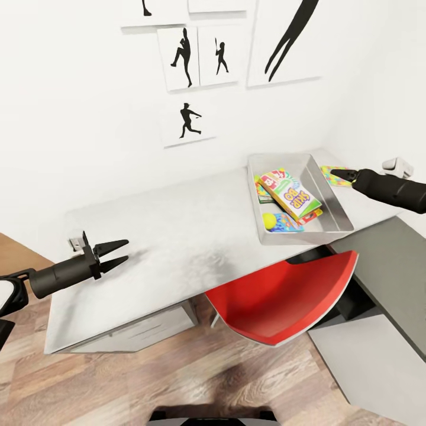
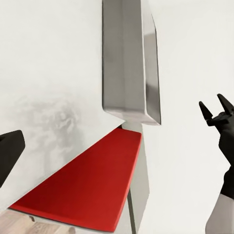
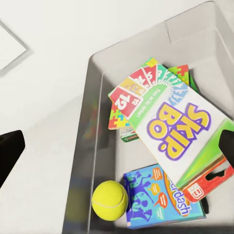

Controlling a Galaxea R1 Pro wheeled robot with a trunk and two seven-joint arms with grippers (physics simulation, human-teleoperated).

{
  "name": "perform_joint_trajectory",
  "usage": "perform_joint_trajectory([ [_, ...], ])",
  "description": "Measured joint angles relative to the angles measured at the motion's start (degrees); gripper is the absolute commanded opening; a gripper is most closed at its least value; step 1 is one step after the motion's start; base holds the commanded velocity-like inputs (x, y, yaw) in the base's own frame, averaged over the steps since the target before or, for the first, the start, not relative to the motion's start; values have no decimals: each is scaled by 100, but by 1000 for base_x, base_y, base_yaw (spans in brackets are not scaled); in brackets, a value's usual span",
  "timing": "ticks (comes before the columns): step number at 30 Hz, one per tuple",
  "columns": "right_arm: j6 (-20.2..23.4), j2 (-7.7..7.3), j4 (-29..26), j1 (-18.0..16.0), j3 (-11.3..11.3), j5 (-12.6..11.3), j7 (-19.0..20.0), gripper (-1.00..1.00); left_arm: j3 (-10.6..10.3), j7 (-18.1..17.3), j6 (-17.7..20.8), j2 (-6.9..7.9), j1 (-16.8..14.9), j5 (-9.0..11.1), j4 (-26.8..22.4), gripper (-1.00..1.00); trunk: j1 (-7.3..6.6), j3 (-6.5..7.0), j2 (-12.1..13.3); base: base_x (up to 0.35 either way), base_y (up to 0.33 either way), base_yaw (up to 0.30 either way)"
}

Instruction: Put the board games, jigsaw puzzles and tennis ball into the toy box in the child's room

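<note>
Head view: both hands spread, left, right beside toy box.

Matte black arms, tapered pointed fingers

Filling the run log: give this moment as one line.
toy box: holds Skip-Bo box, tennis ball, blue game | puzzle box: on table beside toy box | right end effector: over it | left end effector: open
</note>
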Motion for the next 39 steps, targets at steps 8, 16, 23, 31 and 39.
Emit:
perform_joint_trajectory([
  [8,4,-30,-3,0,-12,-6,59,100,-7,2,-4,-161,-2,1,-46,100,0,0,0,-5,-4,0],
  [16,5,-45,-4,0,-13,-4,68,100,-8,54,-8,-365,-19,1,-54,100,0,0,0,-1,-1,0],
  [23,7,-48,2,0,-11,9,54,100,-53,665,-12,-838,-463,-47,-21,100,0,0,1,0,0,0],
  [31,10,-46,7,0,0,21,21,100,-442,3265,7,-2149,-1571,-98,305,100,1,1,1,0,0,0],
  [39,17,-41,28,0,20,53,-300,100,-1098,5240,-46,-3342,-2699,-205,1194,100,0,1,1,0,0,0],
])
